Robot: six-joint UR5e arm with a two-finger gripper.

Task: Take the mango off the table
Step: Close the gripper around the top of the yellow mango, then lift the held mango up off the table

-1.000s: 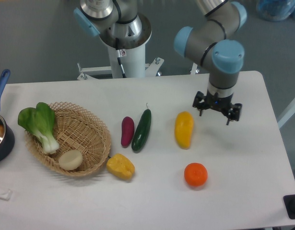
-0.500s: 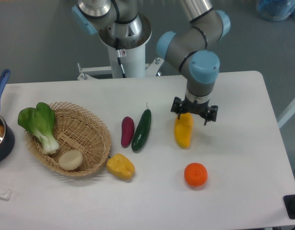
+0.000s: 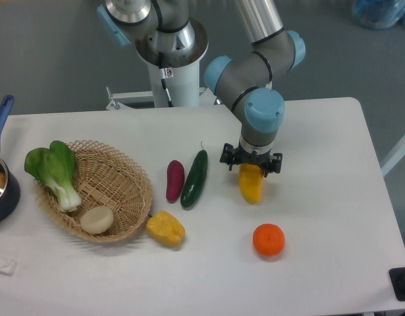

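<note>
The mango (image 3: 251, 185), a smooth elongated yellow-orange fruit, lies on the white table (image 3: 321, 197) right of centre. My gripper (image 3: 251, 161) hangs directly over the mango's far end and hides that end. Its two black fingers stand spread to either side of the fruit, so it is open and holds nothing. I cannot tell how high above the mango it is.
A dark green cucumber (image 3: 195, 179) and a purple eggplant (image 3: 174, 180) lie left of the mango. A lumpy yellow pepper (image 3: 165, 228) lies near a wicker basket (image 3: 123, 191) holding bok choy (image 3: 56, 172) and an onion (image 3: 97, 219). An orange (image 3: 269, 239) lies nearer the front. A blue pot (image 3: 0, 178) stands at the left edge.
My gripper has moved left from beside the mango's right to directly over its far end. The mango and the other items have not moved.
</note>
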